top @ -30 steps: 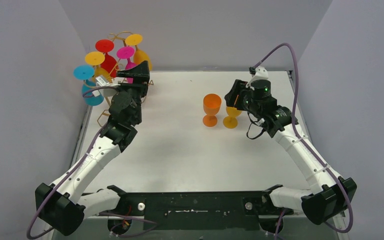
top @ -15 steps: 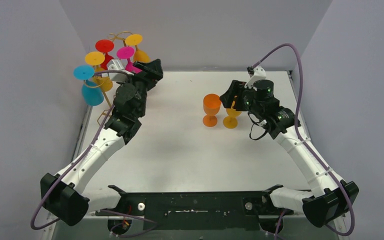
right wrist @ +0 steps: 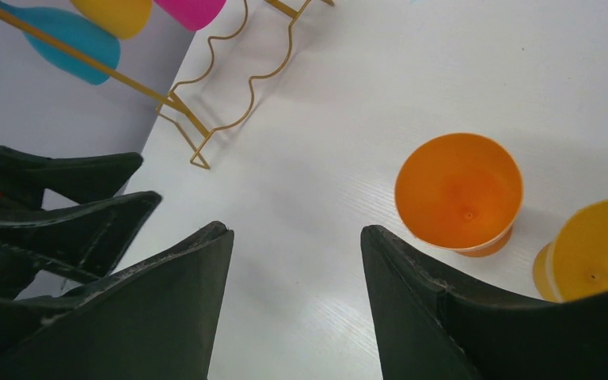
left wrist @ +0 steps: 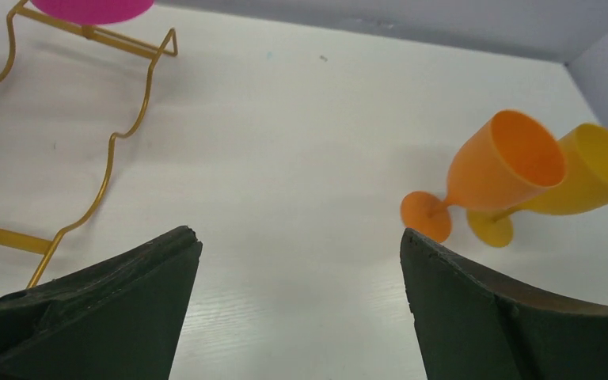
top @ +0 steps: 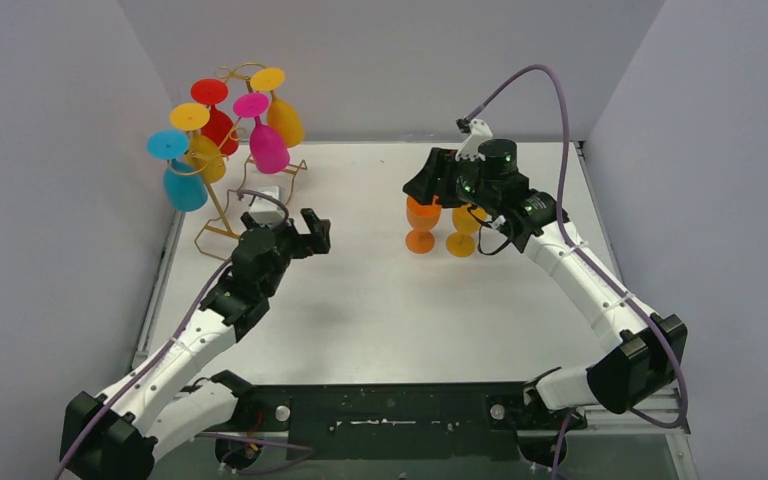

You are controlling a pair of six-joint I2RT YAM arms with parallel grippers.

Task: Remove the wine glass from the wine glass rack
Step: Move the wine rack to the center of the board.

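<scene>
The gold wire wine glass rack (top: 222,190) stands at the far left, and its wavy base rails (left wrist: 111,158) show in the left wrist view. Several coloured wine glasses hang upside down on it, among them a magenta one (top: 268,150) and a blue one (top: 184,186). My left gripper (top: 317,232) is open and empty (left wrist: 299,234), well above the table, right of the rack's base and apart from it. My right gripper (top: 422,185) is open (right wrist: 294,231) just above and left of an orange glass (right wrist: 459,190), touching nothing.
Two glasses stand upright mid-table: the orange one (top: 423,222) and a yellow one (top: 463,230) beside it. Grey walls close in the left, the back and the right. In the right wrist view, the left gripper's fingers (right wrist: 71,198) show at the left.
My left gripper has pulled back from the rack's hanging glasses, down and to the right, and opened wider, empty. My right gripper has moved left, past the yellow glass to over the orange one.
</scene>
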